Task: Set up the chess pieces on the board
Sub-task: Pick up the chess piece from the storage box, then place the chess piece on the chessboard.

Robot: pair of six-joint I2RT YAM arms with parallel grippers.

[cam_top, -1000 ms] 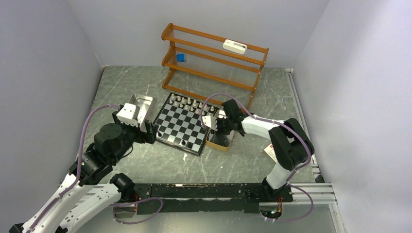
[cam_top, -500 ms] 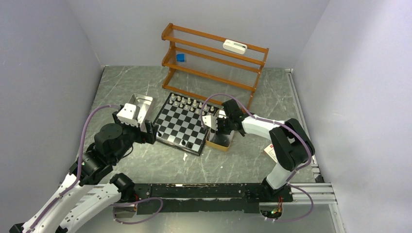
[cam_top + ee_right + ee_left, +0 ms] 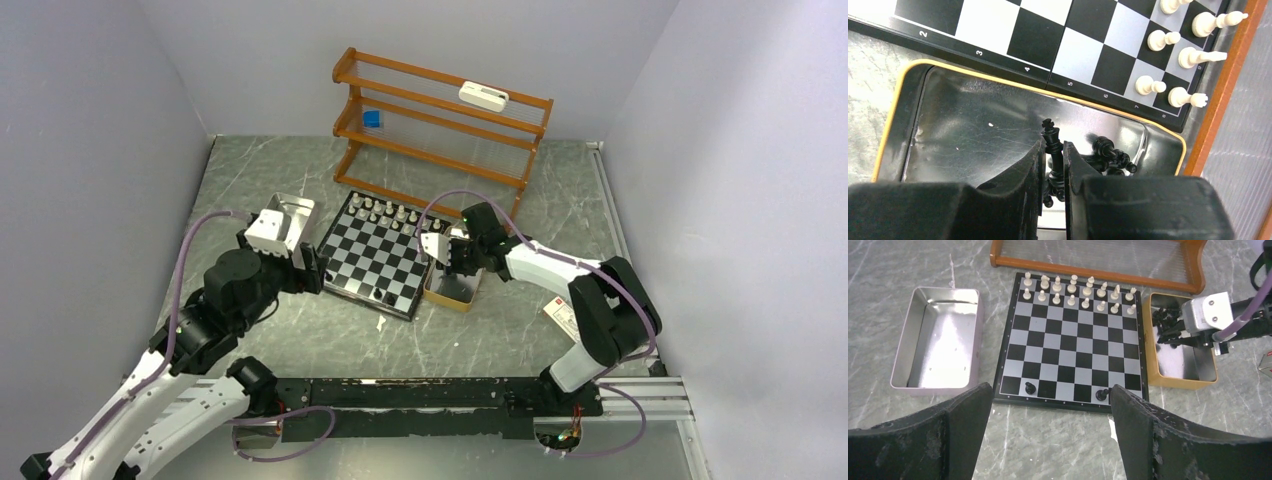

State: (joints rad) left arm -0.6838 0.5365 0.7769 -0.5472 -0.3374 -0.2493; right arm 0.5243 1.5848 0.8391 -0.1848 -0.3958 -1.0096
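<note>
Standing wide open and empty, the left gripper point(image 3: 1048, 400) faces the near edge of the board point(image 3: 1073, 350). A metal tray point(image 3: 903, 352) lies just left of the board, which occupies the tabletop's centre. Its two far rows hold white pieces point(image 3: 1071, 300); two black pieces point(image 3: 1030, 388) stand on its near row. Beside its right edge, over the tan box point(image 3: 1182, 384), the right gripper point(image 3: 1053, 155) is clamped on one black piece point(image 3: 1051, 137).

Lab robot cell: blank walls point(image 3: 90, 120), aluminium mounting rail point(image 3: 655, 398).
</note>
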